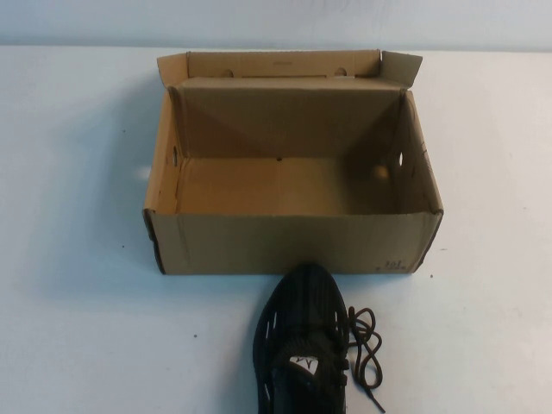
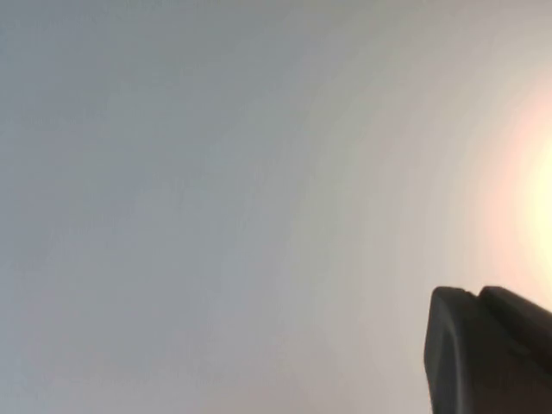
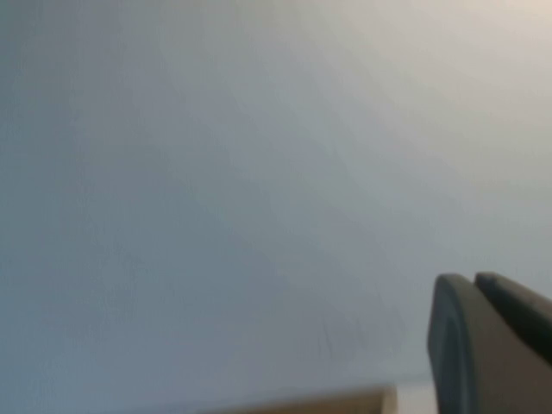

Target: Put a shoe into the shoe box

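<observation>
- High view: the shoe box (image 1: 293,246) stands open in the middle of the white table (image 1: 78,328), its hinged flap lid (image 1: 285,63) folded back upright on the far side. The inside of the box holds nothing; small round holes show in its side walls, and small print sits at the near right corner.
- High view: the shoe (image 1: 302,345) lies on the table just in front of the box's near wall, toe pointing at the box and almost touching it, heel cut off by the near edge of the view. Its dark laces (image 1: 365,345) trail loose on the table to the shoe's right side. Neither arm nor gripper appears in this view.
- Left wrist view: the left gripper (image 2: 474,354) shows only as two dark finger ends pressed side by side at the picture's edge, closed and empty. It faces a bare pale surface, with neither shoe nor box near it.
- Right wrist view: the right gripper (image 3: 474,345) shows the same way, finger ends together, closed on nothing. It faces a pale surface, and a thin brown strip of cardboard (image 3: 302,404) lies along the picture's edge beside it.
</observation>
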